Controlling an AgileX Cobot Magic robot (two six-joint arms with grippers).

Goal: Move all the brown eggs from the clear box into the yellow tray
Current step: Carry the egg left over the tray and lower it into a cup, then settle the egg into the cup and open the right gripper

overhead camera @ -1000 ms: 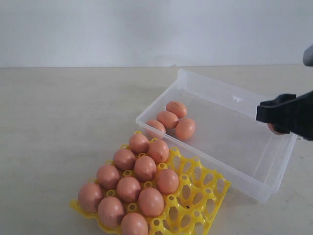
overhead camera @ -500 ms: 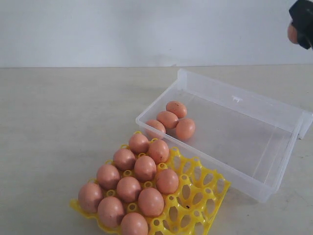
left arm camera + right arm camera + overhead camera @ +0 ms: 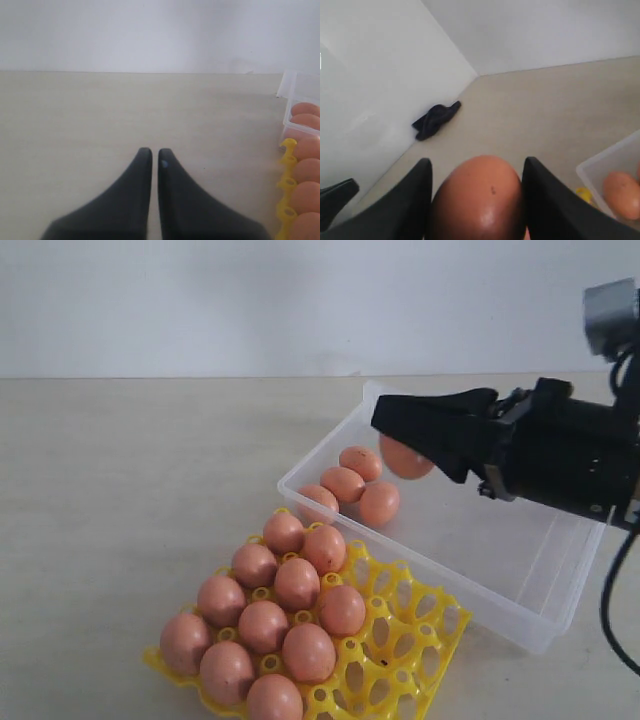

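Over the box: the right hand [image 3: 415, 445] carries one egg [image 3: 403, 457] pinched between its two fingers, above the four eggs left [image 3: 350, 484] in the near end of the box [image 3: 520, 540].
Right hand state: closed partway round the egg; the right wrist view shows it [image 3: 477, 202] seated between both fingers.
Left hand [image 3: 151, 155]: closed and empty, low over bare counter [image 3: 130, 470] beside the tray.
Tray [image 3: 410, 625]: eleven eggs [image 3: 265, 625] fill its left cups; the right-hand cups are free.
Doing it well: I'd carry the egg level to a free cup next to the filled ones, lower it blunt end down until it seats, then release gently, clear of neighbours.
Changed: half a second ago the hand was up at the top right corner; now it reaches over the box. Eggs in box and tray lie as before.
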